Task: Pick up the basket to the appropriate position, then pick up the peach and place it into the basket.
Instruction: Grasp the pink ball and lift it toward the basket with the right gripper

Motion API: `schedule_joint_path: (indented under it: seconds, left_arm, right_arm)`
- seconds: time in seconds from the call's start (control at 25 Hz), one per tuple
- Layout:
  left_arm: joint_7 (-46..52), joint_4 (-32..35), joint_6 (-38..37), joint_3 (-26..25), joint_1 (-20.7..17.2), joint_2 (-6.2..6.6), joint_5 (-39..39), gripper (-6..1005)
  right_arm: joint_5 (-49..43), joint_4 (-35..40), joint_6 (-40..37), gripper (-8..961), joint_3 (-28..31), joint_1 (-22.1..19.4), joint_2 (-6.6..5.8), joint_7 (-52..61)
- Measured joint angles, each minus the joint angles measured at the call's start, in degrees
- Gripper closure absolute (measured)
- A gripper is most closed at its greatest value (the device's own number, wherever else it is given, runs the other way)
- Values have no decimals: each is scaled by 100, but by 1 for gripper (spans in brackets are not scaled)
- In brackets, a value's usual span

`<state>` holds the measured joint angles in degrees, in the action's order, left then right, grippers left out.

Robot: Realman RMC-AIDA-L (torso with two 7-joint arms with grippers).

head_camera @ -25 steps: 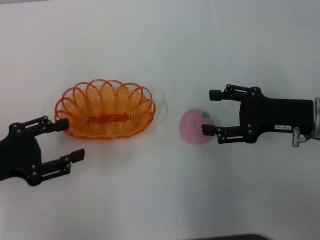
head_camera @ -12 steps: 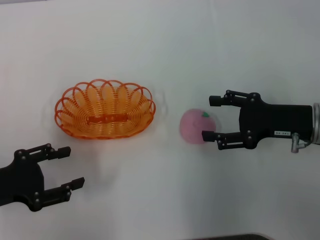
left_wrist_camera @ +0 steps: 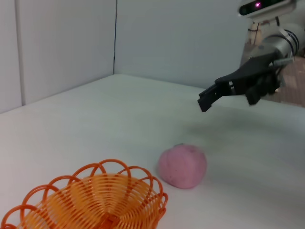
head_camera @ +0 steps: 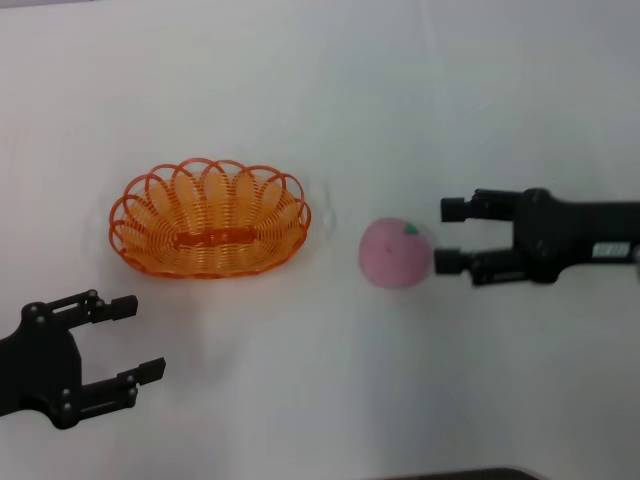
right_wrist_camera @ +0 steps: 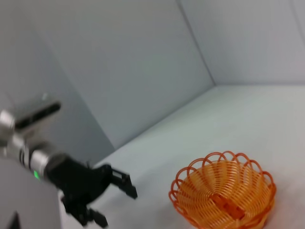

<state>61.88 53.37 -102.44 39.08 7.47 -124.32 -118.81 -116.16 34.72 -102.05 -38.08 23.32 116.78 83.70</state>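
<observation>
Our right gripper (head_camera: 446, 236) had backed off rightward from the round pale-pink peach (head_camera: 396, 253) at centre-right, fingers spread, empty. The oval orange wire basket (head_camera: 210, 217) stayed centre-left; left gripper (head_camera: 132, 339) open, lower left.

a plain white worktop (head_camera: 330, 120) carries two things. the orange wire basket (head_camera: 210, 217) sits upright on it toward the left, its scalloped rim facing up. the pink peach (head_camera: 393, 252) rests on the bare surface to the basket's right, near it but apart, green mark uppermost.
</observation>
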Motion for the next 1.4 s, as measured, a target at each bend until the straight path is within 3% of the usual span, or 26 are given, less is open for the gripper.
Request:
schedule_joint_path:
  seconds: [0.16,0.32,0.72,1.0,1.4]
  left_arm:
    - [0,-2,-55,-15,0,6,-2,281]
    - [-1,-2,-94,-40,0,4,-2,281]
    - [-1,-8,-183,-100,0,12,-2,282]
    - [-1,-19,-195,-111,0,13,-2,282]
    - [3,-19,-198,-112,-17,6,-4,283]
  right_arm:
    - [-241,732,-160,42,-48,150,-58,1932]
    - [-718,1198,-296,42,-59,446,-49,3141]
    - [-2333,2279,-236,61,-327,1249,51,5101]
    - [-3337,2588,-182,71,-923,1782,230,5900]
    - [-3541,2699,235,70,-2486,2176,376,6801]
